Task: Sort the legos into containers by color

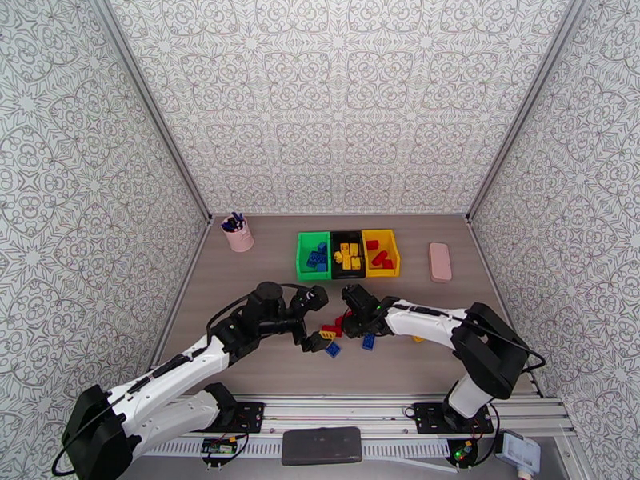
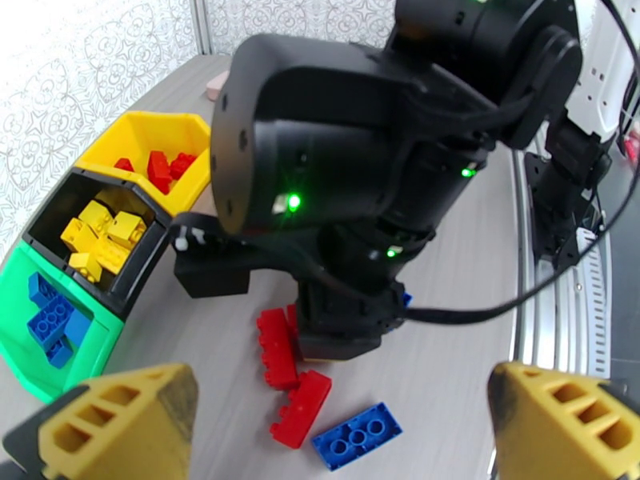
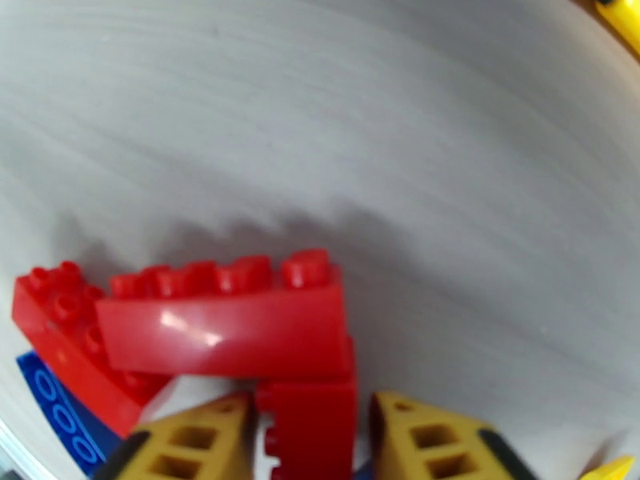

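- Desk is cluttered: right end effector grips a red lego lying against a straight red neighbour; lifting could drag both.
- Left end effector, released, crowds close: collision risk.

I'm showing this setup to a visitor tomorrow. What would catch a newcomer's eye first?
Three open plastic bins stand in a row at the far middle of the grey table: the green bin holds blue bricks, the black bin yellow, the yellow bin red. Nearer the arms, the right gripper clamps a small red plastic brick among loose bricks, the left gripper wide open beside it.
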